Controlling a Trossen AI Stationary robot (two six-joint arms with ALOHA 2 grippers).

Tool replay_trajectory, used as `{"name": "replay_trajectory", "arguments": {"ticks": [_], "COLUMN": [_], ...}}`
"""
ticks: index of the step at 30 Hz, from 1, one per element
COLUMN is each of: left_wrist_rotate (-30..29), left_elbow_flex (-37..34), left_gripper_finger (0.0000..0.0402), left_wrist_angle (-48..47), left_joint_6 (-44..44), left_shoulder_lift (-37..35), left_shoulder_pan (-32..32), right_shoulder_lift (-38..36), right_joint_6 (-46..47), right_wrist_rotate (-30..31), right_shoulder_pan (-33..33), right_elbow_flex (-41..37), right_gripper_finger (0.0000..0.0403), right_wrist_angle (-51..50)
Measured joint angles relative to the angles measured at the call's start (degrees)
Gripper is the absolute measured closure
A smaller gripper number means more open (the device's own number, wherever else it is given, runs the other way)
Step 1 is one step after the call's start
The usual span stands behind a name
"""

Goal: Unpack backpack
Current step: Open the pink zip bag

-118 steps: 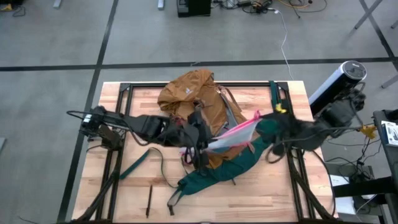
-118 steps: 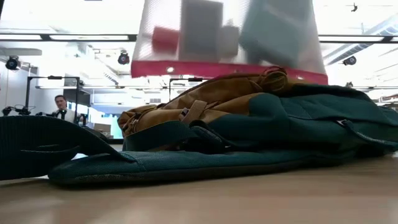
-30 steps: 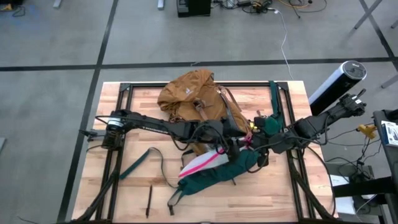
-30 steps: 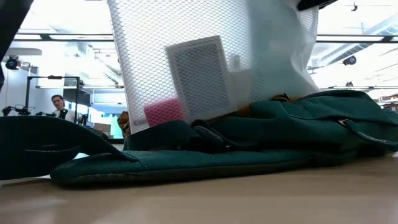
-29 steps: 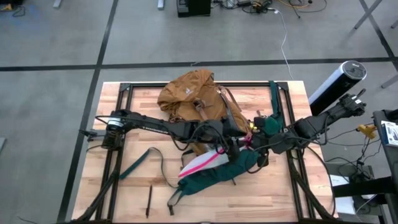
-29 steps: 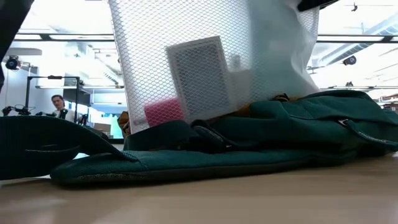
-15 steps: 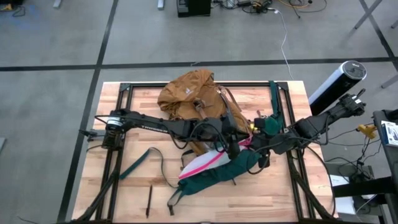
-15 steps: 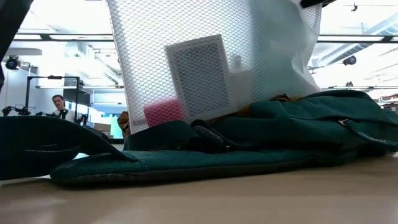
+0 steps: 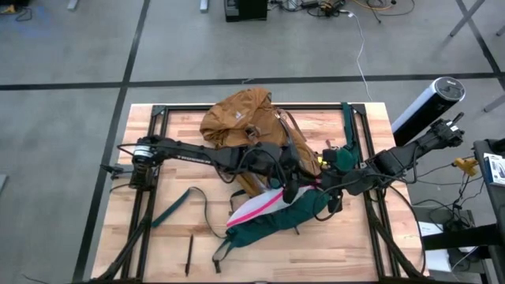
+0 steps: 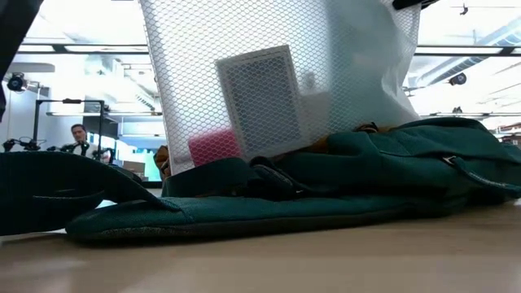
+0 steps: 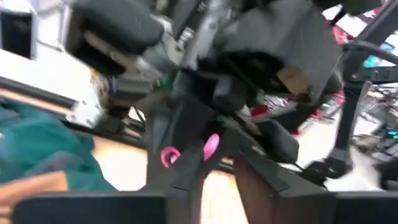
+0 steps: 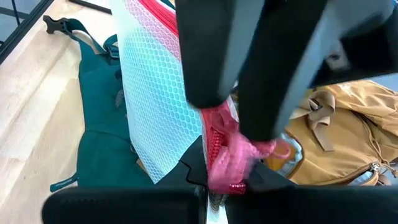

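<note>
Sprawling across the middle of the wooden table (image 9: 181, 225) in the high view, the backpack (image 9: 245, 126) shows its tan body toward the upper centre and its dark green back panel and straps trailing to the lower centre. A mesh pouch (image 9: 260, 207) with a pink edge lies slanted over the green panel, and in the low view it fills the upper middle of the frame, blocking most of the tan fabric behind it. The right gripper (image 9: 322, 187) reaches in from the right edge, its jaws clamped on the pouch's pink edge, as the right wrist view shows. The left gripper (image 9: 290, 189) comes from the left and sits just beside it; I cannot tell how its jaws stand. A person (image 10: 80, 138) sits far off at the low view's left.
</note>
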Motion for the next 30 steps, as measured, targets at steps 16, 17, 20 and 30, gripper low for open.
{"name": "replay_trajectory", "arguments": {"ticks": [16, 17, 20, 30], "left_wrist_rotate": [-0.05, -0.09, 0.02, 1.50], "left_elbow_flex": [-0.07, -0.07, -0.07, -0.07], "left_gripper_finger": [0.0156, 0.0155, 0.0161, 0.0311], "left_wrist_angle": [-4.88, -4.60, -3.18, -0.50], "left_joint_6": [2.88, 2.82, 2.41, 2.32], "left_shoulder_lift": [-0.65, -0.41, 0.34, 1.39], "left_shoulder_pan": [1.54, 1.58, 1.53, 1.50], "right_shoulder_lift": [-0.02, -0.02, -0.02, -0.02], "right_joint_6": [0.50, 0.50, 0.37, -0.04], "right_wrist_rotate": [0.02, 0.02, 0.04, 0.03], "right_shoulder_pan": [0.00, 0.00, 0.00, 0.00], "right_elbow_flex": [0.02, 0.02, 0.02, 0.00], "right_gripper_finger": [0.0398, 0.0398, 0.0398, 0.0398], "right_wrist_angle": [-0.01, -0.03, -0.02, 0.01]}}
